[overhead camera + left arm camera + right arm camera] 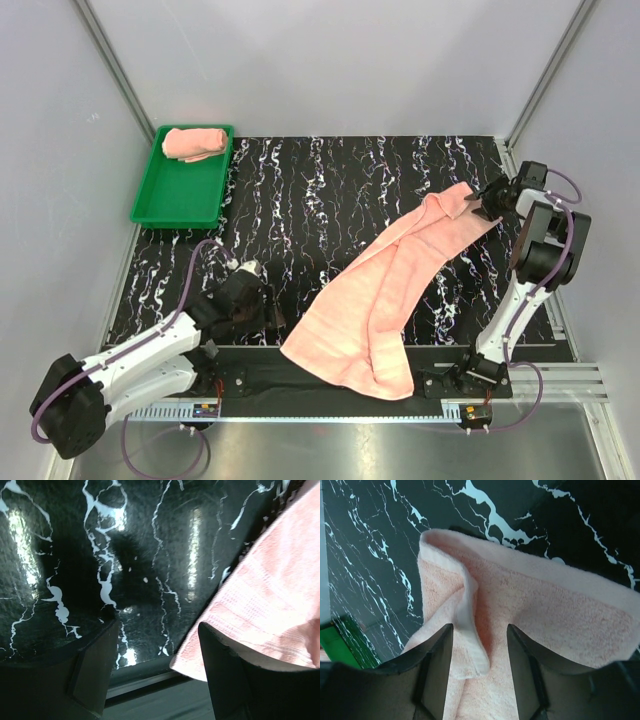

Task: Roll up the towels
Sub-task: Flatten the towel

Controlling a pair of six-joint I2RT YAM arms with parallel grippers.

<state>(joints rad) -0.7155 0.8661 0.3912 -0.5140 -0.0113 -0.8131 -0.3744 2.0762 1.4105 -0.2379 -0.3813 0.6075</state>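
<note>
One salmon-pink towel lies loosely folded lengthwise, diagonally across the black marbled mat from the near middle to the far right. A second towel sits rolled in the far end of the green tray. My left gripper is open and empty just left of the towel's near corner. In the left wrist view its right finger overlaps the towel's edge. My right gripper hovers open over the towel's far end, and in the right wrist view a raised fold lies between its fingers.
The mat's near edge and a metal rail run just below the towel's near end, which hangs slightly over the edge. Grey walls enclose the left, back and right. The tray's corner shows in the right wrist view.
</note>
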